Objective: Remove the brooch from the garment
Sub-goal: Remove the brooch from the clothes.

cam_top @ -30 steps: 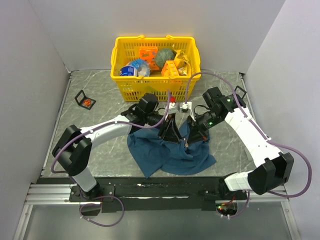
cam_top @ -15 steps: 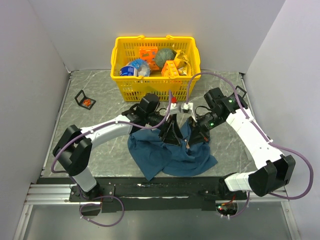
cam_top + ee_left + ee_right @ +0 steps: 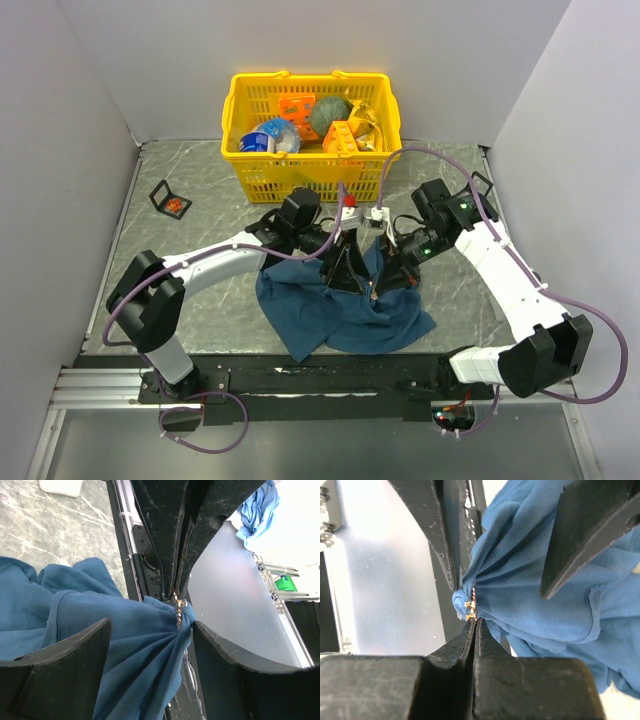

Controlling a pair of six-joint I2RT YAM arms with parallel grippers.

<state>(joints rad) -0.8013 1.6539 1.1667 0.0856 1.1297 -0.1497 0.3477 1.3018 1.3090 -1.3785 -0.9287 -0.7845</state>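
Pinching my right claw [image 3: 473,624] fully closed on the brooch [image 3: 469,603], I am gripping it mid-frame where the blue garment [image 3: 530,590] is bunching; my left claw [image 3: 151,625] is gaping wide, straddling that gathered fold.

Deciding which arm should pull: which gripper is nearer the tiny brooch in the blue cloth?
Right. The right gripper is shut on the tiny glinting brooch; the left gripper is open, straddling the bunched blue cloth beside it.

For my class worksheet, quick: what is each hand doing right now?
Left hand: open, straddling the cloth, gripping nothing.
Right hand: closed, pinching the brooch on the cloth.
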